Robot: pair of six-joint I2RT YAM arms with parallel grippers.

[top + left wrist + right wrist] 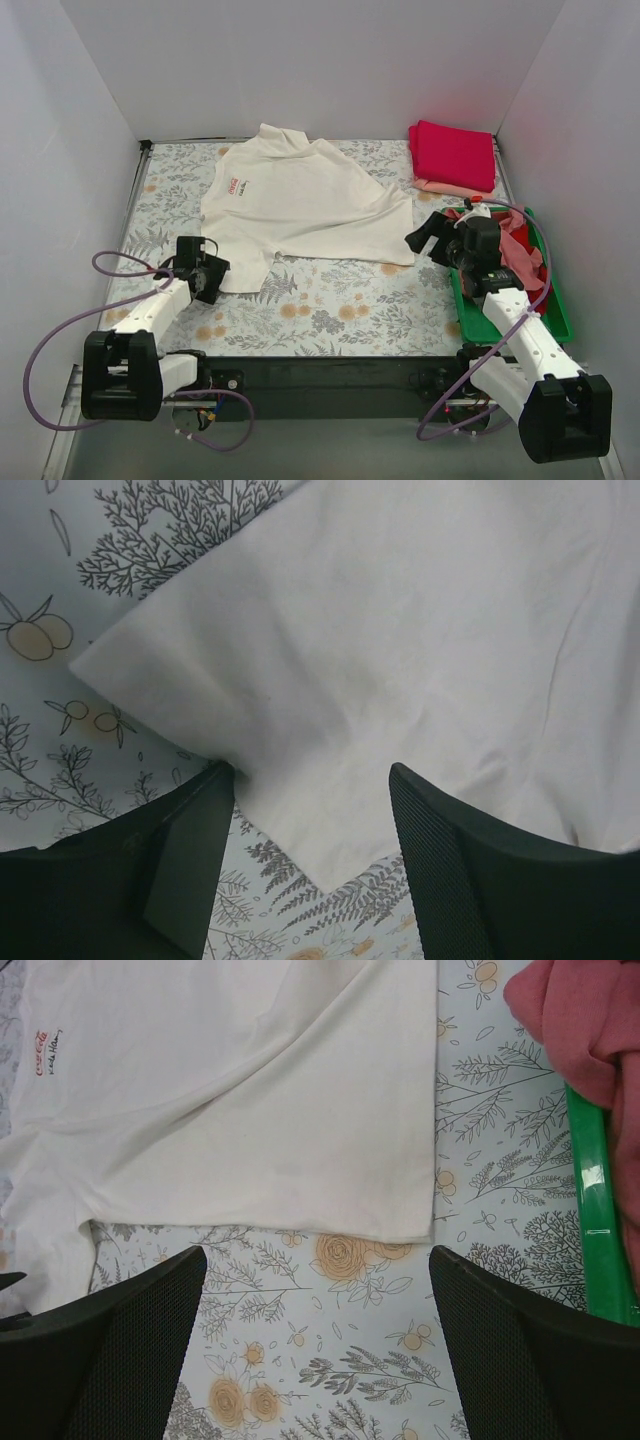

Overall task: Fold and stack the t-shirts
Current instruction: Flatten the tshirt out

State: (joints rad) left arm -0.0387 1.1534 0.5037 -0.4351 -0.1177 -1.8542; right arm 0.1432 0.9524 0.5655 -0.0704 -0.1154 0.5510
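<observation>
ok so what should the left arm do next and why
Probably lower the left gripper and close on the near corner of the cream-white shirt. Its jaws stand open, and that corner lies flat on the tablecloth right between them, not yet gripped.

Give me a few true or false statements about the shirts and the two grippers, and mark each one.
1. The cream-white cloth t-shirt with the red logo lies spread on the floral-patterned tablecloth. True.
2. The left gripper is clamped on that shirt. False: its jaws stand open, a shirt corner showing between them.
3. The folded magenta cloth shirt sits in the green plastic tray. False: it lies stacked beyond the tray, on the tablecloth.
4. The right gripper is open and empty. True.
</observation>
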